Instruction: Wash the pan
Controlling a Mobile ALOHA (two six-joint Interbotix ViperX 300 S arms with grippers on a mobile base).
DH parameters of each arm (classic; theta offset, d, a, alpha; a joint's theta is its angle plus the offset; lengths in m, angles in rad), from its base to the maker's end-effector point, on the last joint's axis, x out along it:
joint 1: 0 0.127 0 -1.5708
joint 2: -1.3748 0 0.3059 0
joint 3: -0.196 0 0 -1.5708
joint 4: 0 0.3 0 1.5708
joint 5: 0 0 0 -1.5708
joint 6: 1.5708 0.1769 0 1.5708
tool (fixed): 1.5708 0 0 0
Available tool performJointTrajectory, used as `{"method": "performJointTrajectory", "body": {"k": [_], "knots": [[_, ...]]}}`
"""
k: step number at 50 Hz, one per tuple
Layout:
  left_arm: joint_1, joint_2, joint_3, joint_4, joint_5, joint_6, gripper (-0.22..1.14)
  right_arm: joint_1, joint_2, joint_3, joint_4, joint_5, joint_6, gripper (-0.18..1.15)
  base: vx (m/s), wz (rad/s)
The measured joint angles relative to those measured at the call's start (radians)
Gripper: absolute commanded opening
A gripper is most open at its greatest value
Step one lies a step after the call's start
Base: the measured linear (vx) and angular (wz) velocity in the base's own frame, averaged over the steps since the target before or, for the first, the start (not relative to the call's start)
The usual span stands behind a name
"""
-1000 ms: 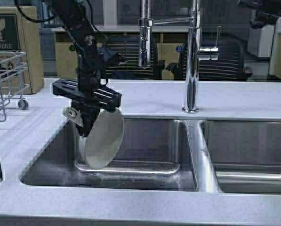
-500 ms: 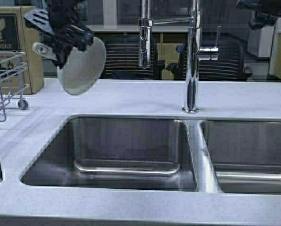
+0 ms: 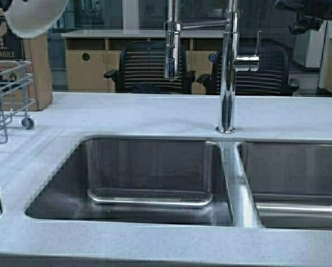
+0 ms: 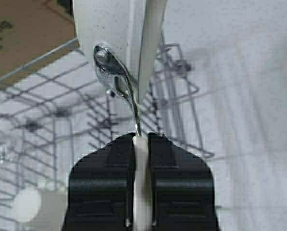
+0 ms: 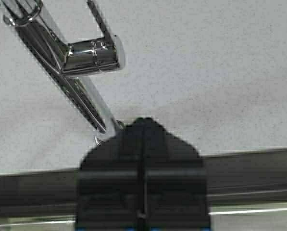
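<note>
From the nearest edge outward, the pale speckled countertop (image 3: 154, 245) wraps a double stainless sink (image 3: 149, 178), brushed and rectangular, with nothing in the left basin. At about two o'clock from that basin rises the chrome faucet (image 3: 228, 72), a tall polished column with a coiled pull-down spray head. At nine o'clock on the counter stands the wire dish rack (image 3: 4, 94), thin bare metal rods. Farthest, at roughly eleven o'clock and high in the high view, hangs the pan (image 3: 35, 16): cream, matte, faintly speckled, round and shallow, only its lower curve in sight.

The left gripper (image 4: 141, 144) has its black ridged fingers (image 4: 107, 178) clamped together on the pan's thin cream handle; a shiny metal bracket joins handle to bowl, and the rack lies beneath it in the wrist view. The right gripper (image 5: 142, 144) hovers over the faucet's lever side, fingers pressed together on nothing.

The risk, judged from here: the grasp is narrow and far from the pan's weight, on a smooth handle, so the pan could pivot or slip between the pads and drop onto the rack's rods, clanging or tipping. Lowered askew, its rim could catch on a wire.
</note>
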Motion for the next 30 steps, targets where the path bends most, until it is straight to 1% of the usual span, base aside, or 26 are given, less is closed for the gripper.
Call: {"method": "performJointTrajectory", "body": {"k": [6,13,23,30], "knots": [[0.100,-0.005,0.000,-0.002,-0.017,0.037,0.03,-0.005,0.000,0.000,0.002,-0.005,0.000,0.05,0.00,0.00],[0.163,-0.003,0.018,-0.005,-0.061,0.091,0.03,0.000,0.002,0.000,0.000,-0.008,-0.003,0.05,0.00,0.00],[0.281,0.031,0.052,-0.005,-0.130,0.097,0.03,-0.003,0.002,0.000,0.000,-0.008,-0.005,0.05,0.00,0.00],[0.324,0.074,0.078,-0.005,-0.149,0.095,0.03,0.000,0.002,-0.002,0.000,-0.008,-0.005,0.05,0.00,0.00]]}}
